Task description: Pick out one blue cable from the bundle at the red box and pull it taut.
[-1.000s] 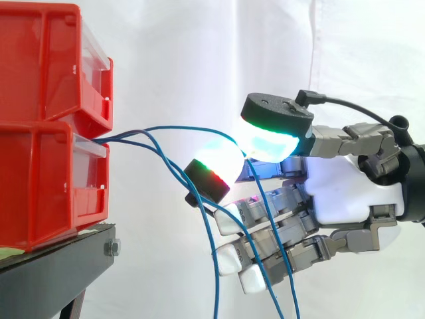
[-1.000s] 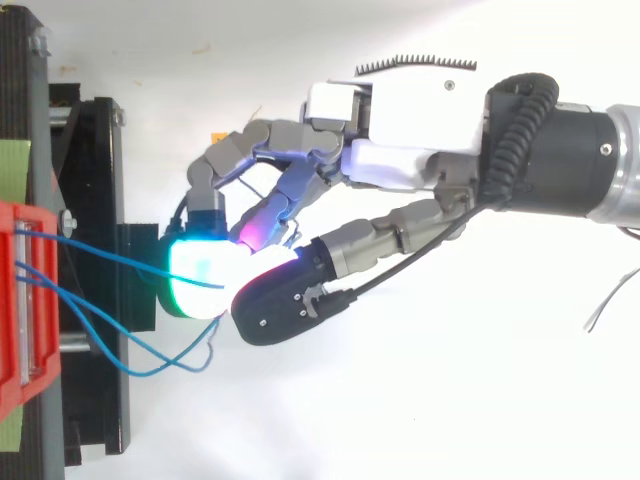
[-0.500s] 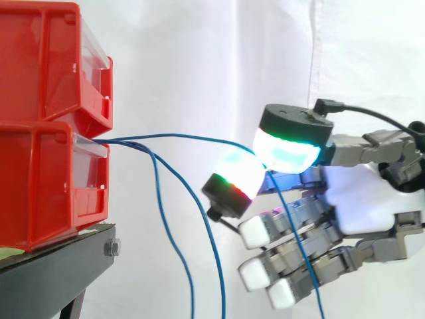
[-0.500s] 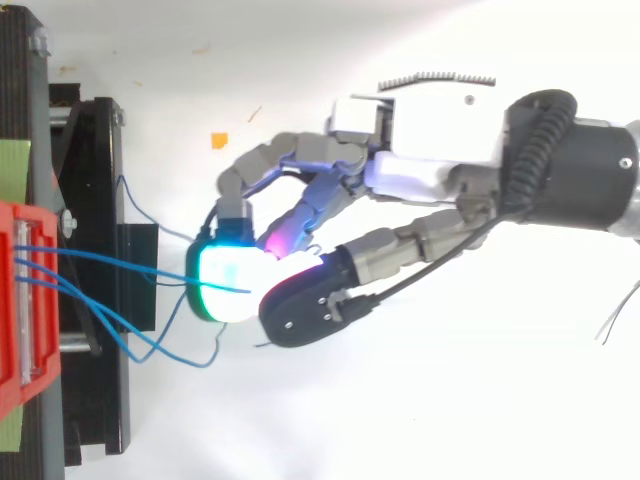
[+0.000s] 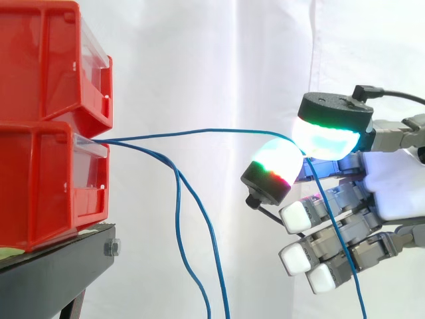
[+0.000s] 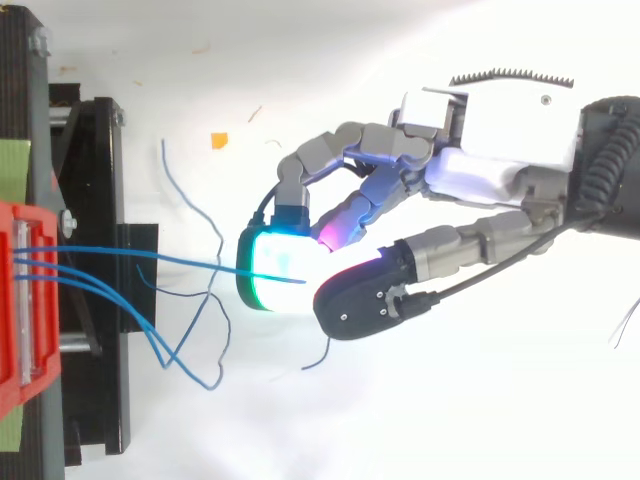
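One blue cable (image 5: 199, 131) is pinched between two glowing fingers (image 5: 324, 138) of the hand (image 5: 398, 196), which is held well to the right of the lower red box (image 5: 40, 179). From the box's front the cable is stretched almost level to the pinch, with a slight arch. Two other blue cables (image 5: 177, 212) are seen hanging slack beside the black stand (image 5: 53, 276).

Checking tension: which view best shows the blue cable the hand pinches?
The side view: the blue cable runs nearly level, slightly bowed, from the lower red box to the hand, so sag shows. The top view shows its straight line to the hand, not sag.
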